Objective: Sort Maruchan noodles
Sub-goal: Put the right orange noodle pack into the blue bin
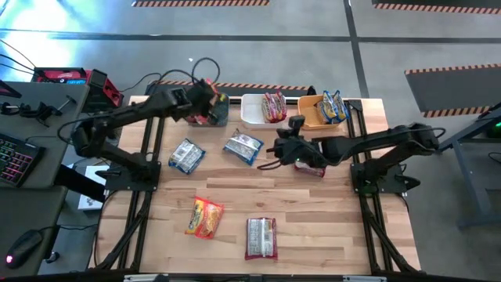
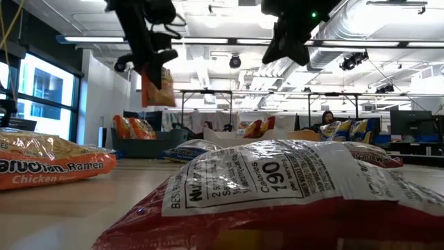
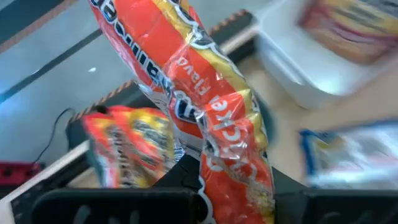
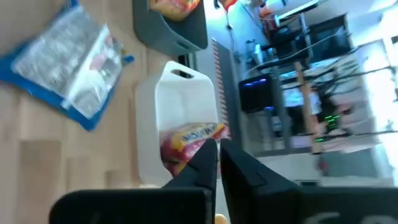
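Table (image 1: 274, 188): a wooden top with three bins along its far edge and loose packets lying below both sets of jaws.
Progress: partly done, I judge; the white bin (image 1: 252, 110) holds maroon packets, the orange bin (image 1: 313, 113) yellow-blue ones, and the dark bin (image 1: 211, 113) orange-red ones.
Left to sort: two blue packets (near mid-table) (image 1: 186, 155) (image 1: 243, 146), an orange chicken packet (image 1: 204, 216), a white-maroon packet (image 1: 261, 236), and another maroon one (image 1: 311, 168) lying under the right arm.
Left gripper (image 1: 205, 92): clenched on an orange-red packet (image 3: 211, 124) that hangs from the jaws over the dark bin; the drop seems the step in hand.
Right gripper (image 1: 291, 145): jaws pressed together on nothing, with the white bin ahead of the jaws.
High view only: the whole layout, bins and leftovers together.
Low view only: the held packet (image 2: 158, 87) dangling clear of the table, and the chicken packet (image 2: 48, 167) and white-maroon packet (image 2: 277, 187) lying close by.
Left wrist only: packets (image 3: 130, 149) already resting in the dark bin, beyond the jaws.
Right wrist only: a maroon packet (image 4: 189, 140) inside the white bin (image 4: 177, 102), just past the fingertips.
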